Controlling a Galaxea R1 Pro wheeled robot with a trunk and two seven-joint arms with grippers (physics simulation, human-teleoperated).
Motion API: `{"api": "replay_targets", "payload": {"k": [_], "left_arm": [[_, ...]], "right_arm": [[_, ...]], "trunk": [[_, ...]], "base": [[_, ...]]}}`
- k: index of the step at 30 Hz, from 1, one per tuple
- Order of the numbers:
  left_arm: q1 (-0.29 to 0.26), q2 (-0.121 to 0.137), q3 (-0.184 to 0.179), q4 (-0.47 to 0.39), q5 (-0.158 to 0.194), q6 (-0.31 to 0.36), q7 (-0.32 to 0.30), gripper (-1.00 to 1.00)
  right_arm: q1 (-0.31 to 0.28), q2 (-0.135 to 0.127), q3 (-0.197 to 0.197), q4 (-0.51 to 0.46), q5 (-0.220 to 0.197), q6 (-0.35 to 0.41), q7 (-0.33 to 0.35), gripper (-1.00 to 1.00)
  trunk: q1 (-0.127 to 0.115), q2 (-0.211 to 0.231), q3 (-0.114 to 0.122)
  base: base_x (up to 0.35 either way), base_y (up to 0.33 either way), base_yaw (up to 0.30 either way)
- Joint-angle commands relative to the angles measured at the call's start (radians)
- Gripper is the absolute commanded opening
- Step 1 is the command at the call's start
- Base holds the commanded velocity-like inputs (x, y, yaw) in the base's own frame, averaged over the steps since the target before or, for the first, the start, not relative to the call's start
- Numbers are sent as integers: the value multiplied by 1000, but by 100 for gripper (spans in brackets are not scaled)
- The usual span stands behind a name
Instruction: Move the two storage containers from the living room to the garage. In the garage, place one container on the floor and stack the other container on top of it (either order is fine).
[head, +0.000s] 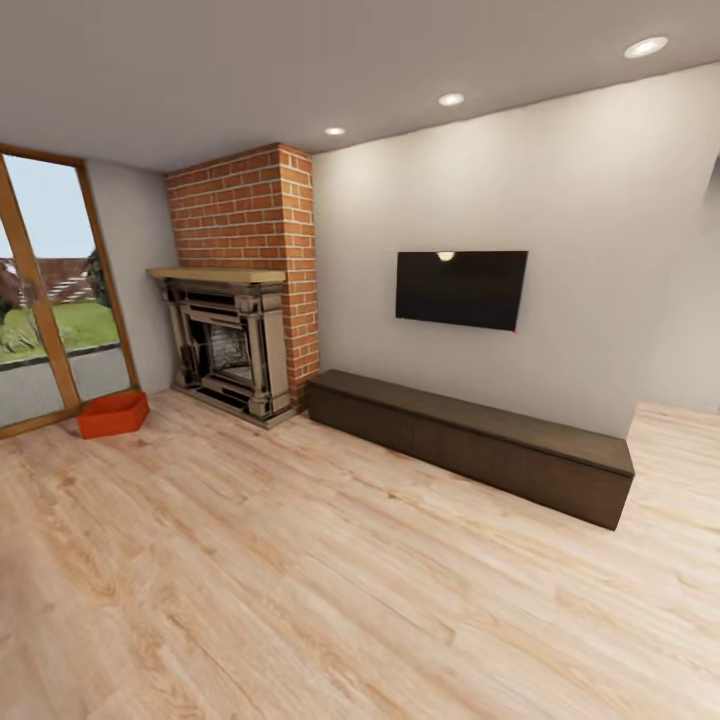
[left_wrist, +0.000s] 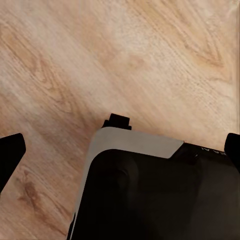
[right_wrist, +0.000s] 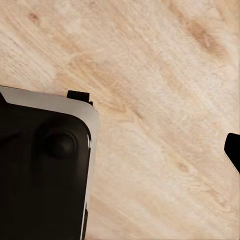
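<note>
One red-orange bin (head: 113, 414) on pale plank floor (head: 330, 590) beside brick fireplace (head: 240, 290); jaws' state unclear.

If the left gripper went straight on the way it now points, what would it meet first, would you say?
Most likely the robot's own base, dark with a pale rim, which lies between the open fingertips of the left gripper. The wood plank floor lies beyond; depth is hard to judge.

A red-orange storage container (head: 113, 414) sits on pale wood-grain plank floor (head: 350, 580), by a red-brick fireplace (head: 245, 290), black TV (head: 460, 289) and dark brown cabinet (head: 470, 443).
</note>
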Motion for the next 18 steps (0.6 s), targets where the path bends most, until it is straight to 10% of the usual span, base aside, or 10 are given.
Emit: {"api": "replay_targets", "payload": {"k": [1,18], "left_arm": [[-1,0,4,0,4,-1,1,100],[-1,0,4,0,4,0,1,100]], "right_arm": [[-1,0,9,3,-10,-6,0,100],[-1,-2,3,3,-19,-14,-2,100]], "trunk": [[1,-1,-1],[1,-1,-1]], "base": [[322,0,0],[322,0,141]]}}
